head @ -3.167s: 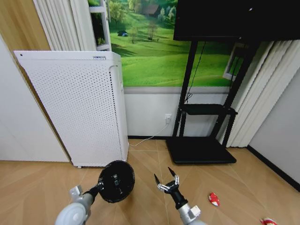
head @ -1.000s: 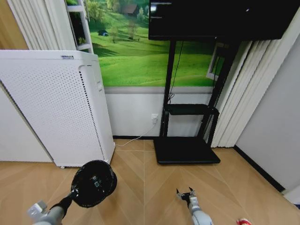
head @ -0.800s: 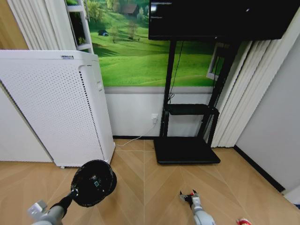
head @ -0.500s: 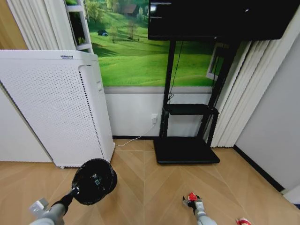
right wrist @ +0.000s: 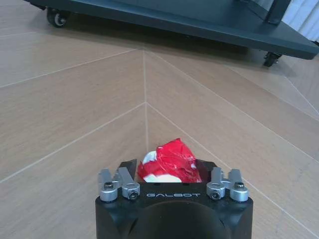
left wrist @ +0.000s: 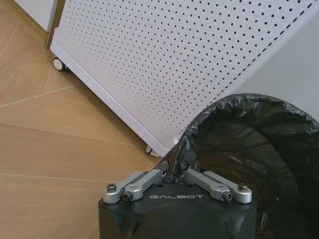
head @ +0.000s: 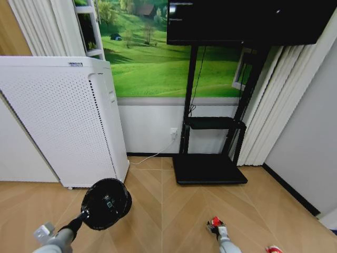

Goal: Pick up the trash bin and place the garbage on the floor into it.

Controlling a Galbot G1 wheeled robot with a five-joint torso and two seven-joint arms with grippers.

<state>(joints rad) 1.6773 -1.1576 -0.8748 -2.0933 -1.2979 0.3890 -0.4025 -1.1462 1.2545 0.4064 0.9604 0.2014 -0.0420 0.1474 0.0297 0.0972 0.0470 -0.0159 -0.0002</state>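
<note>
Right gripper (right wrist: 169, 172), low over the parquet floor (head: 174, 211) at near right, had its jaws closing on a red-and-white crumpled scrap (right wrist: 169, 162). A second scrap (head: 273, 249) lay further right. Left gripper (left wrist: 175, 175), near left, clamped the rim of the black trash bin (head: 106, 203), held tipped off the floor. White perforated appliance (head: 58, 118) stood beyond.

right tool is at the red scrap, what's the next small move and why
Probably finish shutting the right tool, then carry it across toward the trash bin: it is closing on a red-and-white scrap, and the left tool holds the bin's rim off to the robot's left.
</note>
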